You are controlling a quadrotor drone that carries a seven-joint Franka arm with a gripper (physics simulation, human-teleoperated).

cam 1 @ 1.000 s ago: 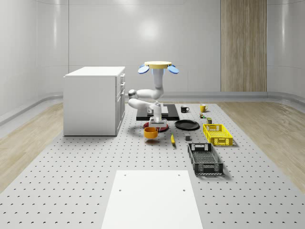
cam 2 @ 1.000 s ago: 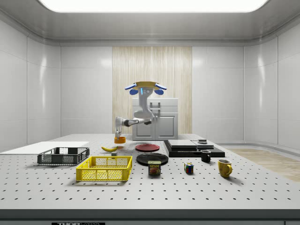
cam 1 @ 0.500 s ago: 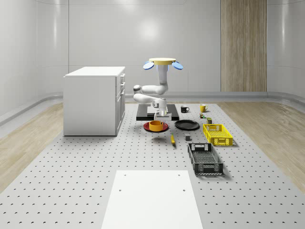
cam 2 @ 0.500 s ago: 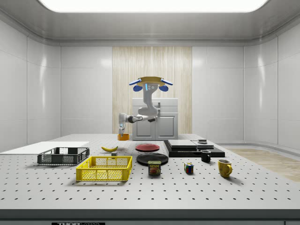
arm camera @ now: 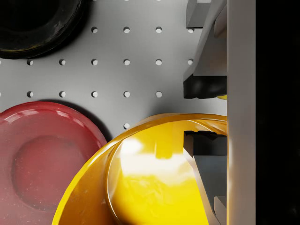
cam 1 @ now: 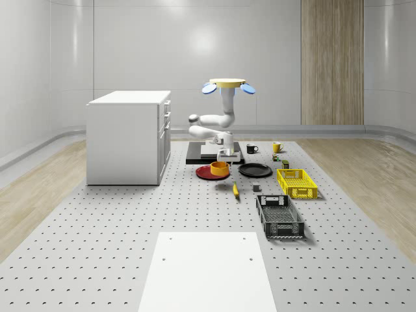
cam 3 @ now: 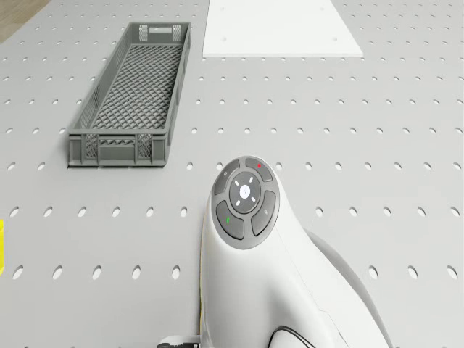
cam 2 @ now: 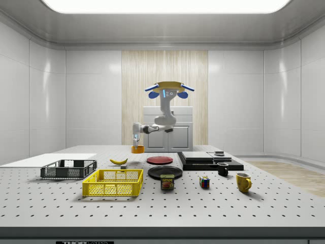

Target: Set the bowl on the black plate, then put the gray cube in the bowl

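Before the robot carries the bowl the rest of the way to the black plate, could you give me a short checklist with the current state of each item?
1. Grip on bowl: ok. The gripper has one finger inside and one outside the rim.
2. Bowl off the table: ok. In the side view it hangs above the surface.
3. Bowl over the black plate: not ok. It is near the red plate, on the whole-scene view's left of the black one.
4. Black plate free: ok, nothing lies on it.
5. Drone hovering: ok, above the table beside the cabinet.
6. Bowl level: cannot tell.
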